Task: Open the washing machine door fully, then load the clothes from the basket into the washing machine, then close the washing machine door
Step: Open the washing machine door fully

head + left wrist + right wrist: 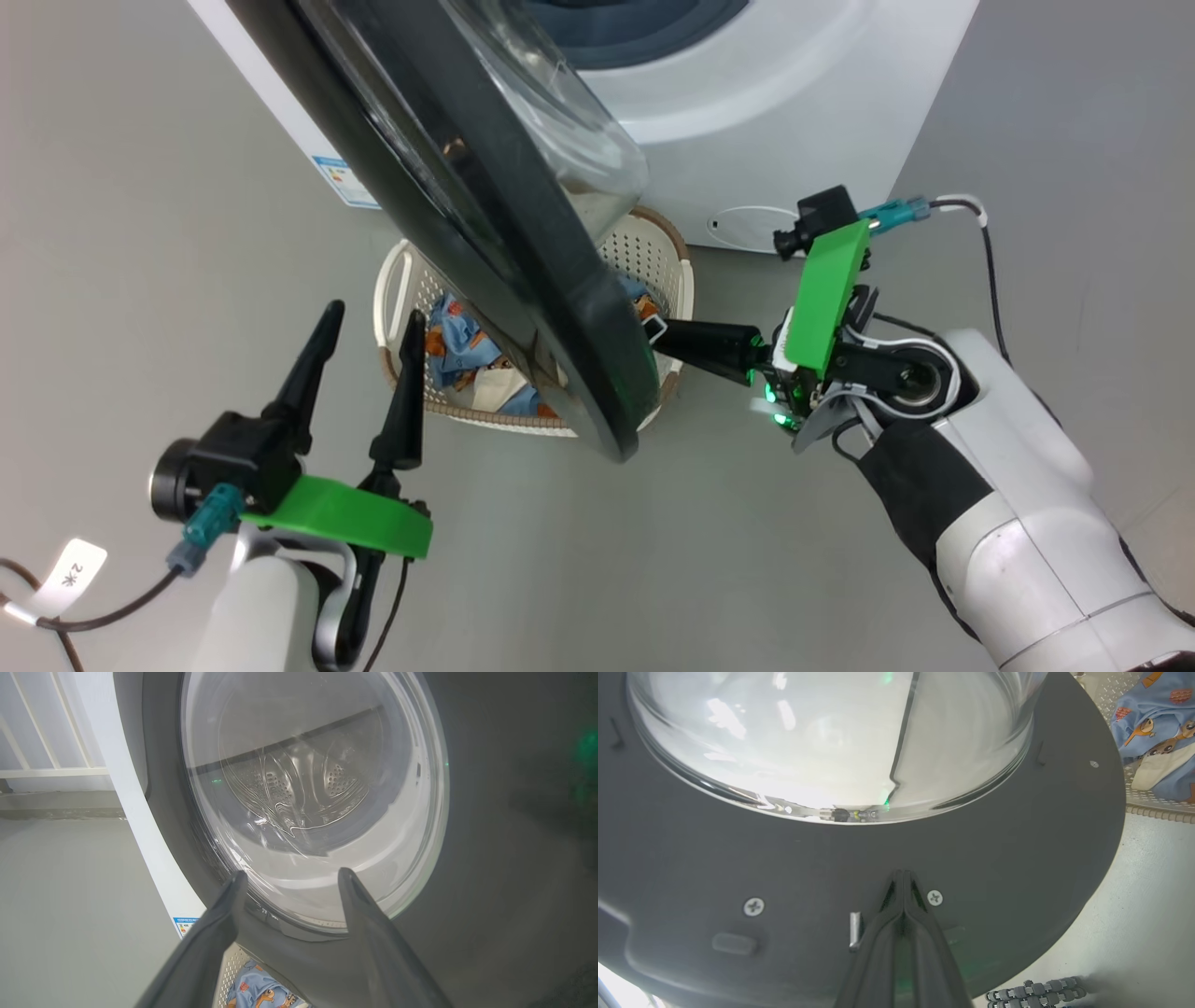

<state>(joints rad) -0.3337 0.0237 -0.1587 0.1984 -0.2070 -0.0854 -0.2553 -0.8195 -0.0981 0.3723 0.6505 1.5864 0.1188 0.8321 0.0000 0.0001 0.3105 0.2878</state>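
Before the white washing machine (747, 121), on a grey floor (140, 280), the opening step is in hand. The washing machine door (485, 252), black-rimmed with a bulging glass bowl, stands swung partway out, not yet fully open. It overhangs the basket (644, 257), which sits on the floor just in front of the machine. The clothes (457, 341), light blue with orange-brown figures, lie inside the basket, none loaded.

The right fingers (709, 343), pressed together and gripping nothing, have their tips at the door's inner face beside its metal latch. The left fingers (406, 383), spread wide and empty, hover on the door's outer side near the basket's rim.

By the look of it, the next move calls for the right arm to push the door further round on its hinge until it clears the basket, since the door would otherwise block a reach down to the clothes.

A small blue label sticker (344, 182) on the machine's front panel carries print too small to read. A white tag (77, 567) on the cable by the left arm reads "2米".
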